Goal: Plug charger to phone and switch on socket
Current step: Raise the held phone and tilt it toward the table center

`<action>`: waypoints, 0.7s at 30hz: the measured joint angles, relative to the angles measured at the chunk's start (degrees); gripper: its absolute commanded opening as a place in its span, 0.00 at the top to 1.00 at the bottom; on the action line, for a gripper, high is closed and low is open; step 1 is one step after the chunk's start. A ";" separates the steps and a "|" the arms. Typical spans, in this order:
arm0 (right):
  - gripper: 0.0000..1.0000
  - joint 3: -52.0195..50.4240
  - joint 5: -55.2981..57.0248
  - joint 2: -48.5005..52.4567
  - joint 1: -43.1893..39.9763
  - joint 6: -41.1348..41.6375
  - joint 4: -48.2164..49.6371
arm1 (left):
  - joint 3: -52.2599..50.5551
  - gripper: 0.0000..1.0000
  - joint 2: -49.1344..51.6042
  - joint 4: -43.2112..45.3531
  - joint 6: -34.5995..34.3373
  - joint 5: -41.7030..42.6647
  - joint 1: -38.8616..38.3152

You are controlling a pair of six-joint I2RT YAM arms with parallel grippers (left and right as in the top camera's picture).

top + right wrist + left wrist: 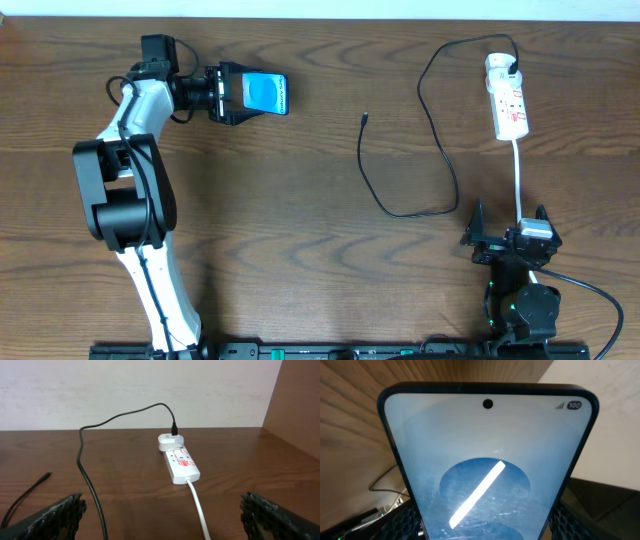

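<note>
Phone [265, 93] is held across its sides by the left gripper [240, 95] in the overhead view, most of its length sticking out beyond the fingertips toward the middle of the desk [300, 220]. That probably leaves an end free for plugging. The charger [440, 150] lies well ahead of that gripper, its connector tip [365, 117] loose on the wood. The right gripper [510, 215] stands wide open and empty, with the socket [510, 100] straight ahead of it and a white cord [518, 175] running back toward it. In the left wrist view the phone [487, 470] fills the frame between the ribbed pads [410, 522]. Its camera hole [488, 404] shows, but the charging port does not, so which end it is on, and whether this hold suits plugging, I cannot tell. The phone is held up clear of the desk. In the right wrist view the spread fingers [55, 512] frame the socket [180, 462]. The charger [82, 460] is already plugged into a white adapter [167, 440] on its far end. The connector tip [47, 476] lies ahead and left, within likely reach. The red switches [182, 461] are too small to read.
</note>
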 measured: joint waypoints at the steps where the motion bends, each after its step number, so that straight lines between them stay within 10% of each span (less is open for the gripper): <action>1: 0.01 0.00 0.00 0.00 0.00 0.00 0.00 | 0.00 0.93 0.00 0.02 0.00 0.35 -0.04; 21: 0.01 0.00 0.00 0.00 0.00 0.00 0.00 | 0.00 0.93 0.00 3.54 0.26 3.43 -0.11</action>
